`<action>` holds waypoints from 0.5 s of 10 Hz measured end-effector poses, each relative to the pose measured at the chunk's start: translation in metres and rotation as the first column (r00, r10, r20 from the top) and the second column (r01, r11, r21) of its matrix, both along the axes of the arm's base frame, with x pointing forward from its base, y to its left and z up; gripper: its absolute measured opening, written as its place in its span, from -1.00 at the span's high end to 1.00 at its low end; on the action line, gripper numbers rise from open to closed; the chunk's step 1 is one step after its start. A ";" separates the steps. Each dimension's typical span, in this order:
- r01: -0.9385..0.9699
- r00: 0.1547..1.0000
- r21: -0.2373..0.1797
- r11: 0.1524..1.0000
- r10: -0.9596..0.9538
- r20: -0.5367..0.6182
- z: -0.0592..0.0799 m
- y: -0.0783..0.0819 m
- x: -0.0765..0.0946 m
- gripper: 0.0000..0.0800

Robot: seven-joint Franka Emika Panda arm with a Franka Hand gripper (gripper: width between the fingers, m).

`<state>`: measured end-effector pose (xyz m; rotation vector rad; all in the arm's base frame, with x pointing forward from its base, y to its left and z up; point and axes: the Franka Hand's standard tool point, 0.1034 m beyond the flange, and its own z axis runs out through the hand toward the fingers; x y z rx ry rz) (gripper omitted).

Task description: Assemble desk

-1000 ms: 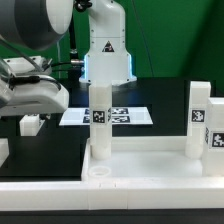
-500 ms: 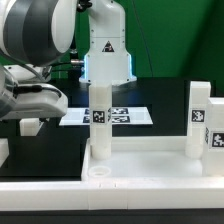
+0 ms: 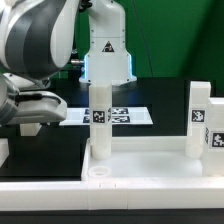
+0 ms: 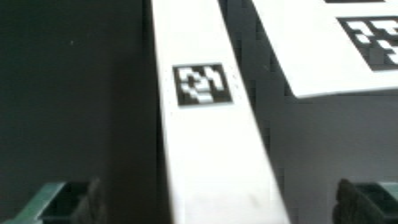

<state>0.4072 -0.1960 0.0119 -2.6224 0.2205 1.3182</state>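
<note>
Exterior view, desk: the white desk top (image 3: 150, 165) lies in the foreground, rim up, with three square legs standing in its sockets, one leg (image 3: 99, 118) near the middle and two legs (image 3: 201, 120) at the exterior view's right; a front corner socket (image 3: 97, 173) shows empty.
Exterior view, arm: the robot arm (image 3: 35, 55) fills the exterior view's left, wrist bent low over the dark table (image 3: 60, 140), close above a small white part (image 3: 30, 126); the marker board (image 3: 105, 116) lies behind the middle leg.
Exterior view, gripper: hidden under the wrist housing, so its state cannot be told from here.
Exterior view, change: against the earlier frames the arm's big joint sits further toward the exterior view's right and the wrist lower (the desk parts have not shifted).
Wrist view, target: a loose leg (image 4: 210, 120) with a black-and-white tag (image 4: 203, 84) runs lengthwise between the fingers, beside the marker board's corner (image 4: 347, 45).
Wrist view, gripper: the gripper (image 4: 222, 195) is spread wide, one fingertip (image 4: 57, 197) on each side of the leg, touching neither face.
Step in hand: seemingly the approach to grasp this leg.
Doing it well: centre the leg between the fingers, come straight down, close squarely on its long flat faces, and keep clear of the marker board.
</note>
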 end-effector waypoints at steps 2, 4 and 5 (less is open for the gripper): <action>-0.002 1.000 -0.001 1.000 0.002 0.003 0.000 0.000 0.002 -0.59; -0.002 1.000 0.000 1.000 0.002 0.003 0.000 0.000 0.002 -0.17; -0.002 1.000 0.000 1.000 0.002 0.003 0.000 0.000 0.001 0.29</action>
